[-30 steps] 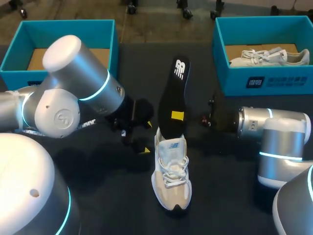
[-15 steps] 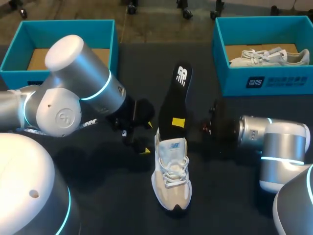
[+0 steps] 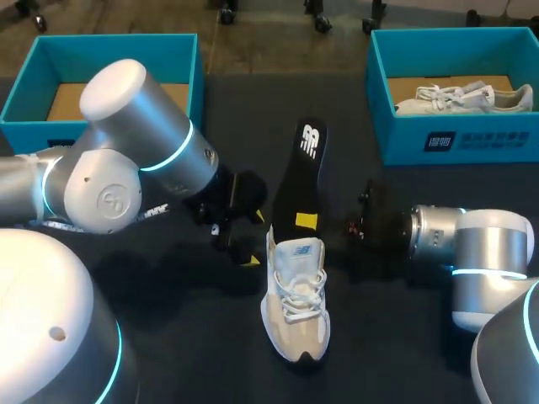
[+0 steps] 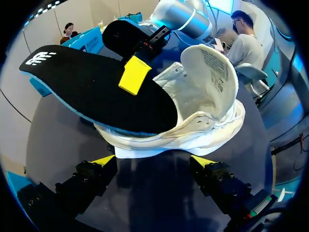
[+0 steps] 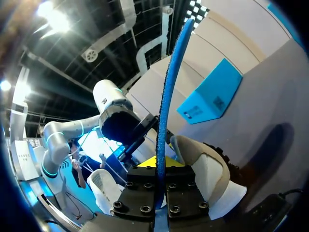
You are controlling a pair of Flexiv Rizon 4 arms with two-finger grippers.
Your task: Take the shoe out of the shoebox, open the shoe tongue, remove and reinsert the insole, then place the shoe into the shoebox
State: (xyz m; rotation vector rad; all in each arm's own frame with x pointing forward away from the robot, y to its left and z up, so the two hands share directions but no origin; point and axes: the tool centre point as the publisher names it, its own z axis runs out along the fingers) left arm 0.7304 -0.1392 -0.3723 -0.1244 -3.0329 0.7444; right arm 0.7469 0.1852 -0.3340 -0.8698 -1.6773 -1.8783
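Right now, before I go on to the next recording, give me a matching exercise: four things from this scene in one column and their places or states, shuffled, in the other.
Things
1. insole
2. beige shoe
3. left shoebox
4. right shoebox

Places or states
A. holds a white shoe
B. clamped in the right hand
C. on the table, tongue lifted
D. no shoe to be seen inside

Pairs: 1-B, 2-C, 3-D, 4-A
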